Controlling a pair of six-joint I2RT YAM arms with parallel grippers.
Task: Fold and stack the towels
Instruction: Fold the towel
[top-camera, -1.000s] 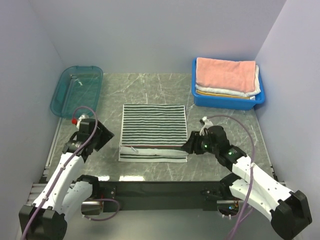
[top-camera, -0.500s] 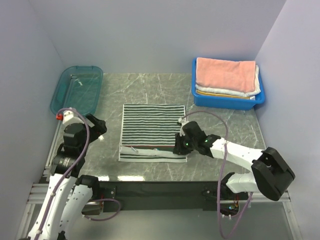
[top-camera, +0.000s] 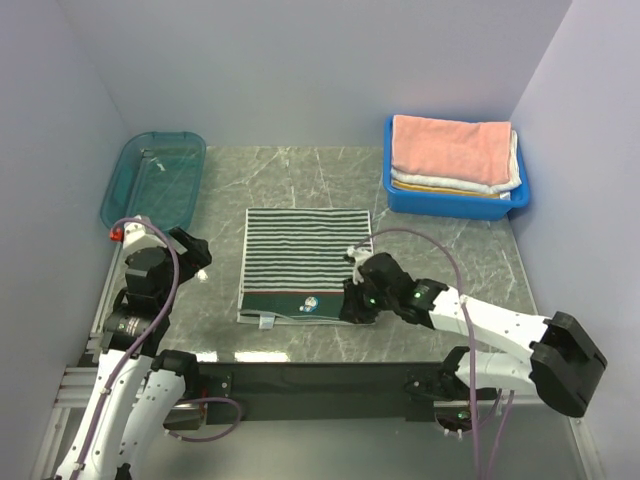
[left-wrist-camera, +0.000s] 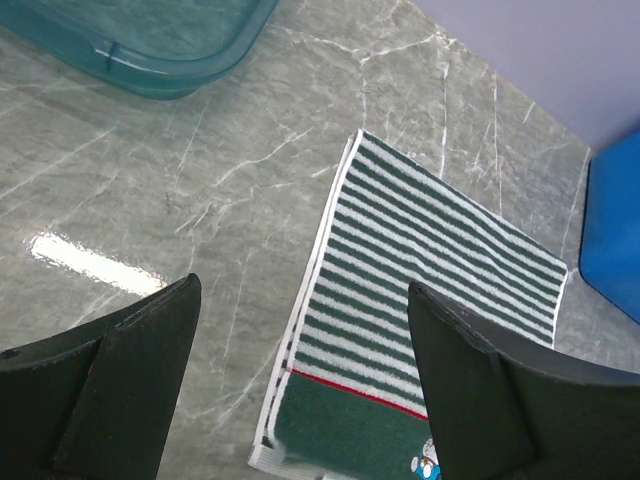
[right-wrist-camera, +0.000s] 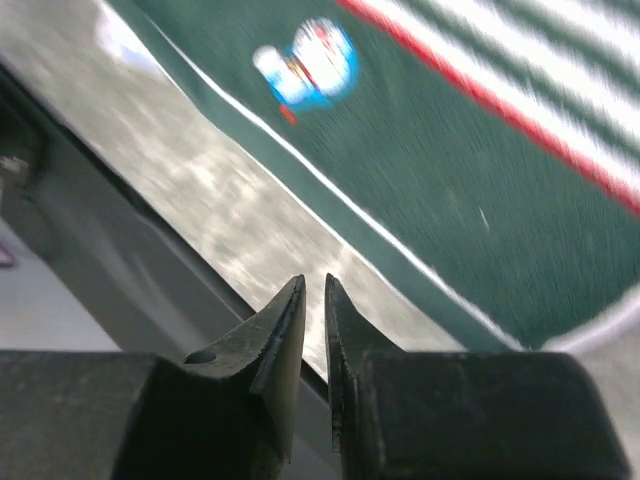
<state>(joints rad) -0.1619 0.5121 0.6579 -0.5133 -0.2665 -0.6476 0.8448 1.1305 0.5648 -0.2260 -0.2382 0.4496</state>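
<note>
readable text: none | striped towel (top-camera: 305, 255): small cartoon picture (right-wrist-camera: 305, 62) only, no letters legible

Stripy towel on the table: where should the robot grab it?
Best to pinch the striped towel at its two near corners, on the dark green band, coming in low from the near edge of the table. It lies flat, so only its thin edges give anything to pinch, and the near corners look easiest to reach.

A flat towel (top-camera: 305, 262) lies in the middle of the bench (top-camera: 440, 250). Behind it to the left sits a tray (top-camera: 155, 185), and behind to the right a bin (top-camera: 455, 203) holds a stack of folded towels (top-camera: 450, 150).
</note>
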